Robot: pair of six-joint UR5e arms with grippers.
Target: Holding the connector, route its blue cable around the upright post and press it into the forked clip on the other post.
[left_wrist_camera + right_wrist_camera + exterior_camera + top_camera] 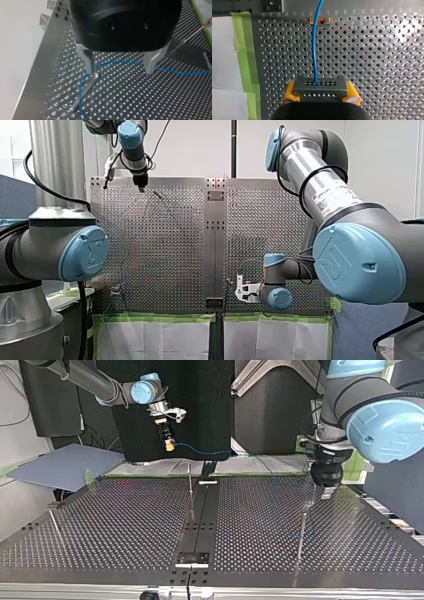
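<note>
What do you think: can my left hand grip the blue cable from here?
Probably yes. My left hand is open and the blue cable crosses the gap between its fingers, with nothing in the way. The upright post stands close beside one finger and could be bumped.

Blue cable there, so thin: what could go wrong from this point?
The blue cable runs close by the metal fingers of the open left gripper, right beside the post; it might catch on a fingertip when an arm moves. The right gripper holds the connector only between its yellow pads, so a hard tug on the cable could shift it.
</note>
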